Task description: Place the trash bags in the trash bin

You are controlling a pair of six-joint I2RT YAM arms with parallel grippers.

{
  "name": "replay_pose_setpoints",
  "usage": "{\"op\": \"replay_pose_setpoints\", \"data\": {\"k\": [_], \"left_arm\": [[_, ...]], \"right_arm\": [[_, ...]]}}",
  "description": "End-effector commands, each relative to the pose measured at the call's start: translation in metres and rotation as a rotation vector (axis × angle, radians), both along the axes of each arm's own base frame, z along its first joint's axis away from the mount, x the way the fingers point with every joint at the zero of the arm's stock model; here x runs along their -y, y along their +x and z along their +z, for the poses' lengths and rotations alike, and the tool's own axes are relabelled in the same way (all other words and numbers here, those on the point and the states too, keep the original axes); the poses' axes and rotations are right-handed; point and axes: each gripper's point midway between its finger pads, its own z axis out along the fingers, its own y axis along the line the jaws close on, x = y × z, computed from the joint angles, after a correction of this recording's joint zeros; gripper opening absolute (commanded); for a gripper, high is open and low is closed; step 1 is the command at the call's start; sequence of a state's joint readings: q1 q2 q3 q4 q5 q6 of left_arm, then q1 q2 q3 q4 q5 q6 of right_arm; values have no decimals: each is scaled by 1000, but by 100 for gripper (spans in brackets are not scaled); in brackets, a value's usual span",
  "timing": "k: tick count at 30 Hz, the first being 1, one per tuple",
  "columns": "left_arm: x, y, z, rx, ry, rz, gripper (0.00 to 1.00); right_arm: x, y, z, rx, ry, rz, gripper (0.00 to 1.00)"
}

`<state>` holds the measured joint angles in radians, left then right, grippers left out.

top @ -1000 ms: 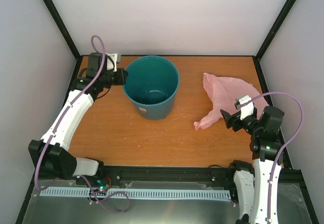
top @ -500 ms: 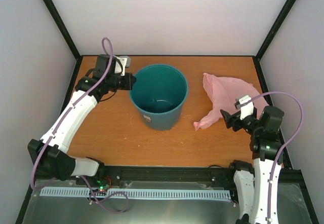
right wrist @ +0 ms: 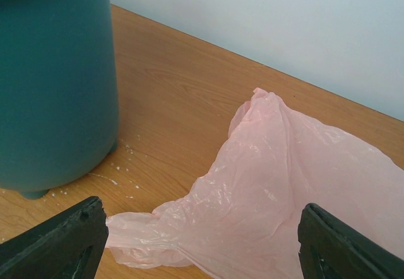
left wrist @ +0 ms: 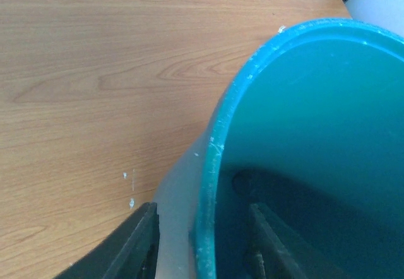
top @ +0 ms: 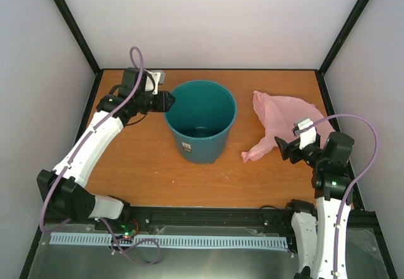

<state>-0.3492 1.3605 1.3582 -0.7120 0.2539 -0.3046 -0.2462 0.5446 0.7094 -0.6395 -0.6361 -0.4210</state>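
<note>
- The trash bag (top: 284, 116) is lying crumpled on the table (top: 139, 159), to the right of the trash bin (top: 201, 137) and apart from it, and is not being gripped.
- It is being faced by the right gripper (top: 284, 148), the nearer one, with its jaws wide and empty. The bag's twisted tail is pointing toward the bin.
- The bin's rim is being straddled by the left gripper (left wrist: 202, 241), with its jaws parted and not pinching.

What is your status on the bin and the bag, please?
Left fingers open, astride the bin rim. Right fingers open and empty, by the pink bag. Bag lies on the table, right of bin, not yet in. Nothing between them.
</note>
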Motion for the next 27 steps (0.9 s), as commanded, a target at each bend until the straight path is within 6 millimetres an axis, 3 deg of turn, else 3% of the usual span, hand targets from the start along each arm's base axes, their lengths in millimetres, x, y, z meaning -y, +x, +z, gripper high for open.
{"op": "replay_pose_setpoints", "data": {"k": [1, 3, 6, 9, 11, 13, 17, 21, 24, 27], "left_arm": [[-10, 2, 25, 56, 15, 59, 47], [-18, -1, 53, 133, 10, 88, 53], [-13, -20, 107, 285, -78, 29, 53], [26, -54, 149, 393, -182, -179, 52], [57, -78, 155, 435, -185, -281, 52], [88, -101, 146, 447, -181, -377, 53], [141, -146, 103, 463, -132, -554, 57], [182, -197, 39, 425, 5, -678, 59], [202, -217, -7, 379, 94, -731, 59], [217, -219, -49, 334, 150, -745, 61]], "right_arm": [[-2, -1, -2, 2, -1, 8, 83], [-2, -1, -2, 1, 0, 8, 83], [-2, -1, -2, 4, -4, 8, 84], [-4, -2, -6, -5, -3, 30, 86], [-4, -1, -7, -14, -1, 32, 88], [-4, 0, -9, -22, 1, 30, 90], [-1, 2, -9, -32, -17, 23, 97], [12, 2, -14, -116, -97, -18, 99], [35, -5, -18, -127, -174, -98, 98], [57, -13, -24, -160, -268, -168, 99]]}}
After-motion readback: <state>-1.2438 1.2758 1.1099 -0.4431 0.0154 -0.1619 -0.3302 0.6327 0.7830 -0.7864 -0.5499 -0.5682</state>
